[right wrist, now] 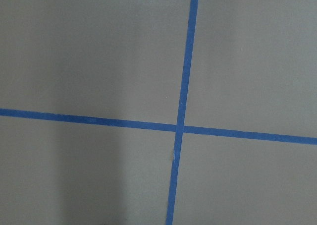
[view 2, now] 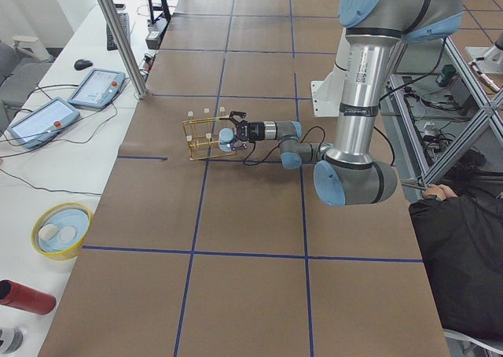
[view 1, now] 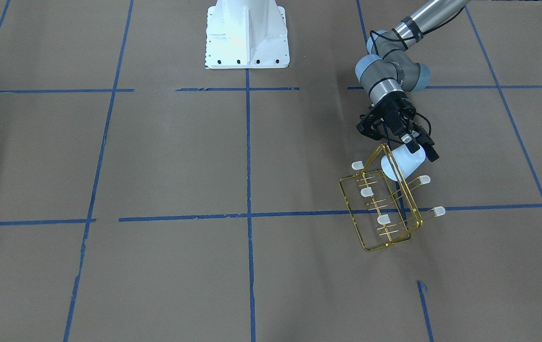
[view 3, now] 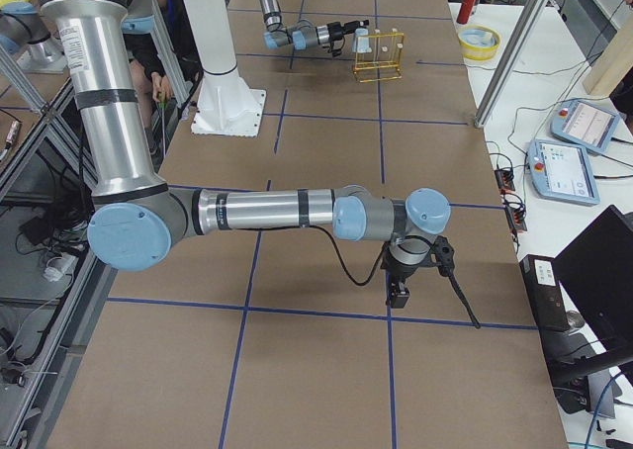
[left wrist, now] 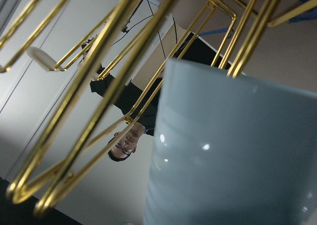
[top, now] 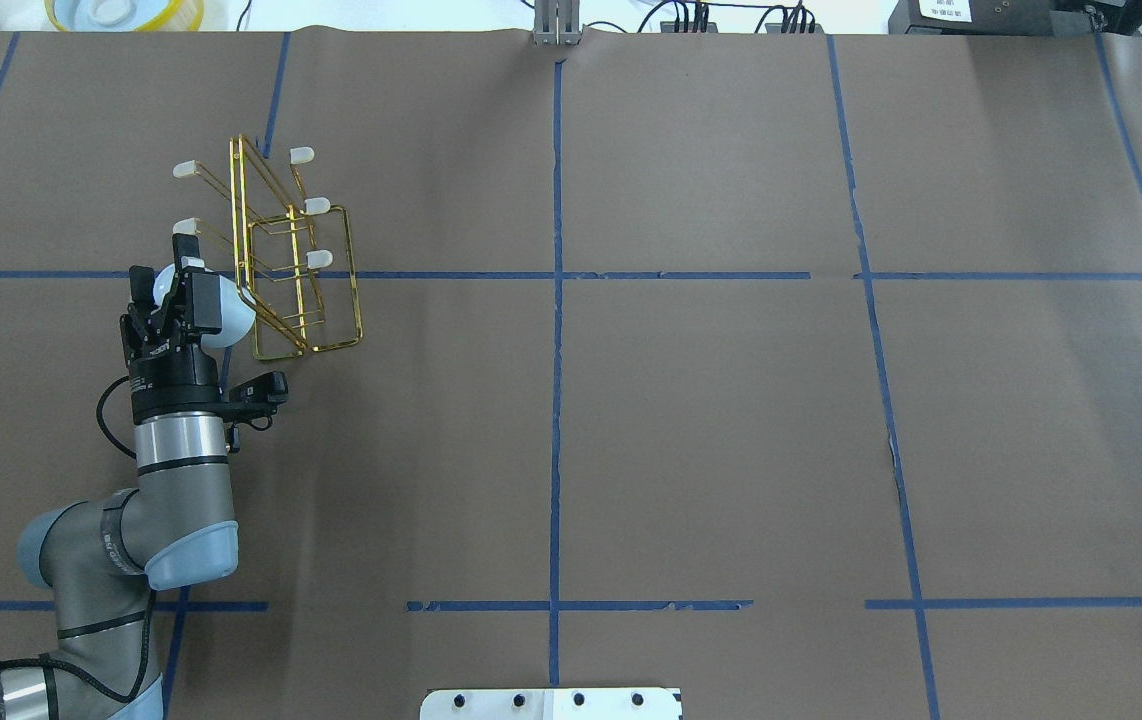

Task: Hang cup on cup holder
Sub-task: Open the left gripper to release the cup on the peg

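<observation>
The pale blue cup (view 1: 404,164) lies tilted between the fingers of my left gripper (view 1: 417,146), which is open. Its wide end rests against the upright loop of the gold wire cup holder (view 1: 380,213), at the end nearest the robot. Whether a prong is inside the cup I cannot tell. In the overhead view the cup (top: 223,312) and left gripper (top: 186,290) sit at the holder's (top: 301,270) left side. The left wrist view shows the cup (left wrist: 233,150) in front of gold wires (left wrist: 94,86). My right gripper (view 3: 401,289) hangs over bare table far away; I cannot tell its state.
The white robot base (view 1: 247,35) stands at the table's back middle. Off the table's end are a yellow bowl (view 2: 61,230), a red cylinder (view 2: 23,296), a metal post (view 2: 118,34) and tablets (view 2: 96,86). A person (view 2: 460,255) sits beside the robot.
</observation>
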`<state>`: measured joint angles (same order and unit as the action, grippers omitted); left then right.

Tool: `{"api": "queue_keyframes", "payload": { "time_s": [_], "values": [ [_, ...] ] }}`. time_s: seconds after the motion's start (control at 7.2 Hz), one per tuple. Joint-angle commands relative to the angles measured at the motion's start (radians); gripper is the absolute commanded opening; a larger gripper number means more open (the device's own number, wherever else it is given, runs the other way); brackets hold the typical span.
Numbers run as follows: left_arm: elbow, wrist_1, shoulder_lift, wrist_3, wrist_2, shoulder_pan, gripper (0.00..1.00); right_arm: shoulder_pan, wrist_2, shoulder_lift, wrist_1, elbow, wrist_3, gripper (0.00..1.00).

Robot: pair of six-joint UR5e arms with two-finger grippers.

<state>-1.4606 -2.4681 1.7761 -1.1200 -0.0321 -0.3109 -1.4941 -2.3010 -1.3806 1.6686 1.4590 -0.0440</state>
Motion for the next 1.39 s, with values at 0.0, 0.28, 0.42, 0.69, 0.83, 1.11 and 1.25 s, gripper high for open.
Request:
{"api": "queue_keyframes", "payload": {
  "time_s": [0.0,0.28,0.42,0.69,0.83,1.11,1.25],
  "values": [
    [-0.015,-0.003,-0.004,0.002,-0.002,-0.026,1.00,0.000,0.000,0.000,0.000,0.000,0.000,1.00],
    [-0.065,-0.006,-0.044,0.026,-0.002,-0.039,1.00,0.000,0.000,0.000,0.000,0.000,0.001,1.00],
    [-0.133,-0.009,-0.105,0.061,-0.003,-0.039,1.00,0.000,0.000,0.000,0.000,0.000,0.000,1.00],
    [-0.263,-0.012,-0.235,0.235,-0.029,-0.039,1.00,0.000,0.000,0.000,0.000,0.000,0.000,1.00],
    [-0.302,-0.012,-0.274,0.349,-0.031,-0.037,1.00,0.000,0.000,0.002,0.000,0.000,0.001,1.00],
    [-0.346,-0.052,-0.317,0.554,-0.096,-0.037,1.00,0.000,0.000,0.000,0.000,0.000,0.000,1.00],
    [-0.360,-0.078,-0.337,0.686,-0.151,-0.037,1.00,0.000,0.000,0.000,0.000,0.000,0.000,1.00]
  ]
}}
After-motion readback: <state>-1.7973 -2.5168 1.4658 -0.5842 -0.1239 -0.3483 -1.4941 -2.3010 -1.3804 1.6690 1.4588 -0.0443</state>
